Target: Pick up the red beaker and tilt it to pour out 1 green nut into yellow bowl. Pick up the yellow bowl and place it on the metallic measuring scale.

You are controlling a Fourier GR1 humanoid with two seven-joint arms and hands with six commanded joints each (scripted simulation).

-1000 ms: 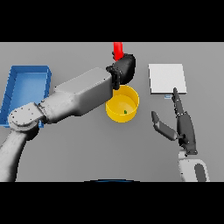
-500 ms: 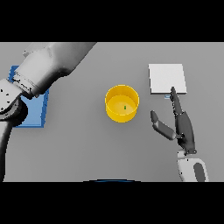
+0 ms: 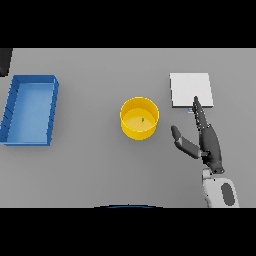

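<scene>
The yellow bowl [image 3: 139, 118] stands upright near the middle of the grey table [image 3: 90, 170], and a small green nut [image 3: 142, 119] lies inside it, so the pouring step looks done. The red beaker is not in view. At about two o'clock from the bowl, well clear of it, lies the metallic measuring scale [image 3: 190, 89], a flat pale square with nothing on it. The right hand [image 3: 209, 143] sits at about four o'clock from the bowl, fingers straight and together pointing toward the scale's near edge, thumb spread out toward the bowl; it holds nothing. That splayed pose suits a sideways approach to the bowl's wall, which is likely the next step: close around the rim or side, lift, and carry it to the scale. At nine o'clock from the bowl, well apart, is a blue tray [image 3: 51, 110]. A dark shape at the far left edge may be the left hand; I cannot tell its state.
</scene>
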